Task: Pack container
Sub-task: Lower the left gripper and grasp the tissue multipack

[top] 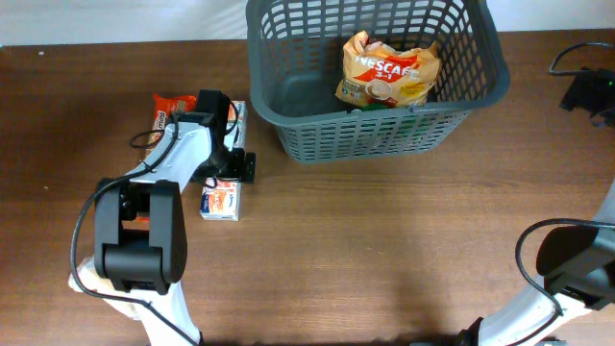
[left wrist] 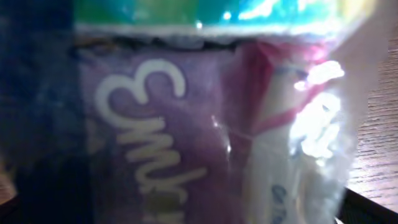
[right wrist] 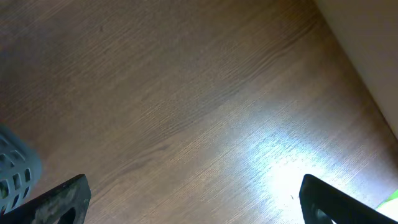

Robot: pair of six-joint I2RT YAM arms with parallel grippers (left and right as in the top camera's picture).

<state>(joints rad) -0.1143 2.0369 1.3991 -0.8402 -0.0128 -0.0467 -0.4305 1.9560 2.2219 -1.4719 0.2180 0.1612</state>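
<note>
slip risk at left pickup

left end effector (top: 233,161) wide open, tight over glossy purple packet (left wrist: 161,137), nothing gripped; film could slip on closing. container (top: 365,137) nr, just right on bench (top: 384,240). right end effector (right wrist: 196,202) open, empty.

Black grippers are held above brown wooden table (top: 384,240).

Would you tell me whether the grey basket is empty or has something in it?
Not empty: a yellow Nescafe bag lies inside the basket, visible through its open top in the overhead view.
</note>
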